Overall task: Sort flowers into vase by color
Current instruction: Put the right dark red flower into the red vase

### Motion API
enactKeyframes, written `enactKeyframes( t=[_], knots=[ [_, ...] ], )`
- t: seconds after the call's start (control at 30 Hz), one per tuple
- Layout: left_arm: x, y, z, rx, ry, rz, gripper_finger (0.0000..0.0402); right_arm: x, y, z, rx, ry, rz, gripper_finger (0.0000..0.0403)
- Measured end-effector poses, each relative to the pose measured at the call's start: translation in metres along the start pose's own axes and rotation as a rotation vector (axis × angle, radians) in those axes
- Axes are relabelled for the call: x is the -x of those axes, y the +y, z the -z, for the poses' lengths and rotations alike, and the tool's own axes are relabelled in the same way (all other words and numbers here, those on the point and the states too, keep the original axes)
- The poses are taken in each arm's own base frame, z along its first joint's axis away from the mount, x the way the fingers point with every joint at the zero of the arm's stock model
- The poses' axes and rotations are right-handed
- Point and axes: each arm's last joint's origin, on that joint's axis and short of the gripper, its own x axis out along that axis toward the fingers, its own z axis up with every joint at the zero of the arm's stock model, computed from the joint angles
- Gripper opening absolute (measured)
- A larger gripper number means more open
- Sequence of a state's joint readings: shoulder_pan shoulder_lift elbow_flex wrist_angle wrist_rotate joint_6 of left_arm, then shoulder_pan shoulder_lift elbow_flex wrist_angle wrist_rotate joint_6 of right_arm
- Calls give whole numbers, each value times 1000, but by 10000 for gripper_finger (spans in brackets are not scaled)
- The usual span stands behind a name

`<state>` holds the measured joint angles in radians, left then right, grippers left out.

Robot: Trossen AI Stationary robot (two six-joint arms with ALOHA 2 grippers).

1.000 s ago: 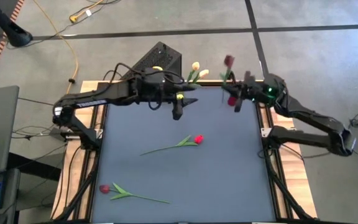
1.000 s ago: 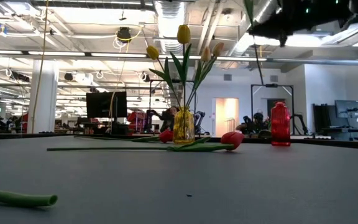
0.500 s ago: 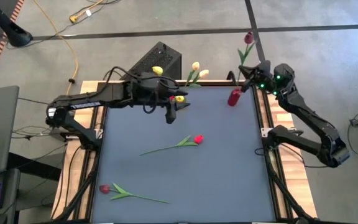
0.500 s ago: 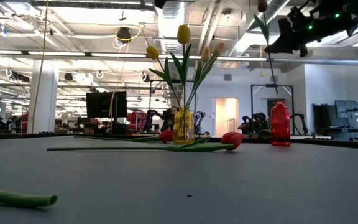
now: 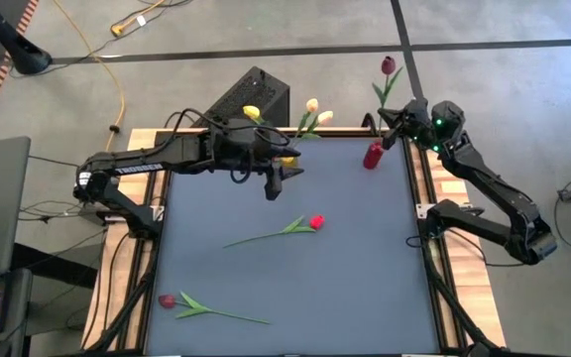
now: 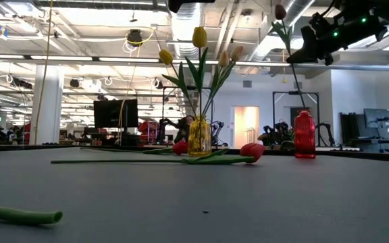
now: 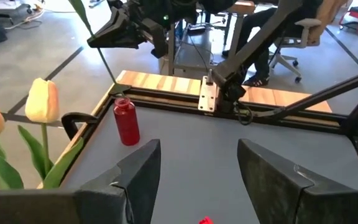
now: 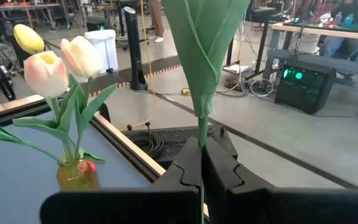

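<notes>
My right gripper (image 5: 397, 123) is above the table's far right corner, shut on a dark red tulip (image 5: 388, 66) that stands upright. The stem's lower end (image 7: 112, 89) hangs just over the red vase (image 5: 373, 155). A yellow vase (image 6: 199, 138) at the far edge holds yellow and cream tulips (image 5: 312, 105). My left gripper (image 5: 281, 177) hovers open in front of it, holding nothing. A red tulip (image 5: 315, 222) lies flat mid-table. Another dark red tulip (image 5: 167, 299) lies near the front left. My right gripper pinches the tulip's thin green stem (image 8: 201, 142) between its two fingers, just below the leaf (image 8: 207, 37). The fingers come at it about level and lie across the stem. The tulip is lifted clear and upright, head up (image 6: 279, 11), with its lower stem hanging below the fingers.
A black box (image 5: 256, 94) stands on the floor beyond the table's far edge. Wooden rails (image 7: 166, 84) frame the dark table top. Bare table lies between the two lying tulips and along the right side.
My right gripper has swung toward the table's far edge and a little right, turning as it went and staying shut on the tulip. The tulip has gone with it and still stands upright, head up.
</notes>
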<state>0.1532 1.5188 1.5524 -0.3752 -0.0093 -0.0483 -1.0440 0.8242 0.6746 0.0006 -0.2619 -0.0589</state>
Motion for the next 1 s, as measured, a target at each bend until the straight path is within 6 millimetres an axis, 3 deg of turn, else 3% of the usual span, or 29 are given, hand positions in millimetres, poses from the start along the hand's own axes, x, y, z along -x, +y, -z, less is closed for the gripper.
enactKeyframes(
  t=[0.17, 0.47, 0.7, 1.0],
  knots=[
    [0, 0, 0, 0, 0, -1, 201, -1, 0, 3, 3, -3, 0, 23],
    [0, 0, 0, 1, 1, -2, 201, -6, 0, 34, -11, -7, 3, 24],
    [0, 0, 0, 1, 1, -2, 201, -6, 0, 37, -12, 14, 19, 27],
    [0, 0, 0, -9, 2, -2, 201, -6, 0, 39, -6, 34, 26, 95]
  ],
)
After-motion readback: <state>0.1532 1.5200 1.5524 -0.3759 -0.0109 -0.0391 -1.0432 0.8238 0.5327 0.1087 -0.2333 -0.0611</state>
